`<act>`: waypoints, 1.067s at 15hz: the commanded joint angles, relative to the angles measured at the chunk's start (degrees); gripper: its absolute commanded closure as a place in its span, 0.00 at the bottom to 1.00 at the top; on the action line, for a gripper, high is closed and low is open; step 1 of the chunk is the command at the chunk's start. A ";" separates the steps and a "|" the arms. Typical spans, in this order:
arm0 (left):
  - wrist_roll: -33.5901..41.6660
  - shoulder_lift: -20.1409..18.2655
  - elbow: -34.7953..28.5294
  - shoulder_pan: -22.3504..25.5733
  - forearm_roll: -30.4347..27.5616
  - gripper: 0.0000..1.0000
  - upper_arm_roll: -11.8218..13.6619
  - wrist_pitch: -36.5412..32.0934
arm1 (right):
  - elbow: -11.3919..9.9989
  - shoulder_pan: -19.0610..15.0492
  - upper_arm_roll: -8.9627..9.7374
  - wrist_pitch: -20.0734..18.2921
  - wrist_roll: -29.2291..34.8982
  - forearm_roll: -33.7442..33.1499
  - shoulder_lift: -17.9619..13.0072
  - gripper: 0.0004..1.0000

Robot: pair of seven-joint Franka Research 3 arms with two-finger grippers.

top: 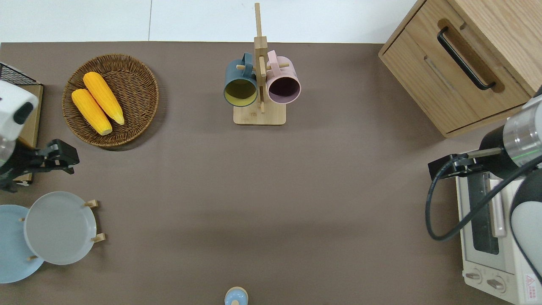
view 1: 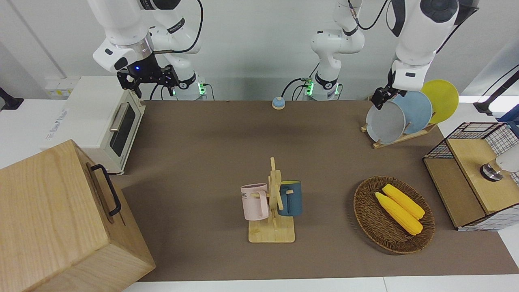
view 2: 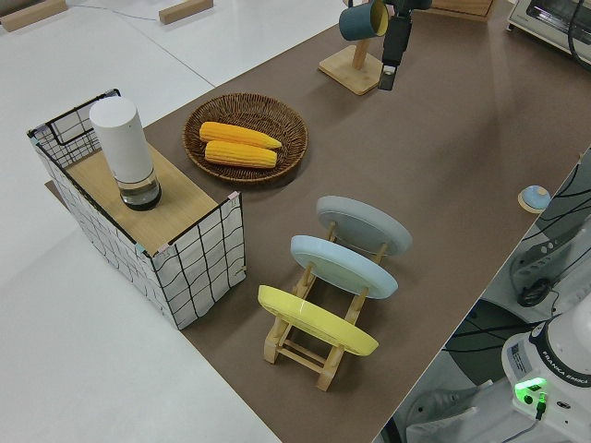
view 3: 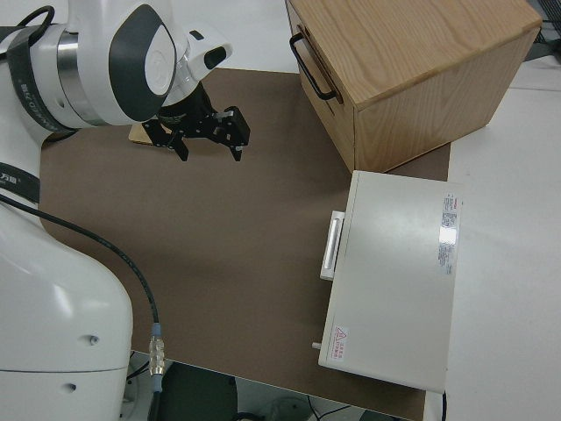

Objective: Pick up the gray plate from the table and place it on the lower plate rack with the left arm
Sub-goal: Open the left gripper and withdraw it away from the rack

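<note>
- Gray plate [top: 59,227] stands in the rack [view 2: 305,337] (slot farthest from the robots), beside the blue plate [top: 10,243]
- Left gripper [top: 59,157] empty, fingers spread, above the table
- Right arm parked

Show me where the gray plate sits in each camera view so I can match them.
Front: gray plate in the rack's slot farthest from the robots, by the blue plate.
Overhead: gray plate low at the left arm's end, overlapping the blue plate.
Left side: gray plate, topmost of three.
Right side: not in view.
Shared landmark: the blue plate.
</note>
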 commanded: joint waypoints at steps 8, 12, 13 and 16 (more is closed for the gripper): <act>26.78 -0.62 1.92 2.12 -13.55 0.01 4.95 4.23 | 0.55 -1.47 1.34 -0.85 0.73 -0.38 -0.14 0.02; 27.48 -0.71 0.17 2.03 -13.04 0.01 5.04 6.60 | 0.55 -1.47 1.34 -0.85 0.73 -0.38 -0.14 0.02; 26.70 -0.53 -0.36 1.94 -12.69 0.01 4.96 7.83 | 0.55 -1.47 1.34 -0.85 0.73 -0.38 -0.14 0.02; 24.67 -0.44 -1.94 1.33 -6.38 0.01 3.47 10.65 | 0.55 -1.47 1.34 -0.85 0.73 -0.38 -0.14 0.02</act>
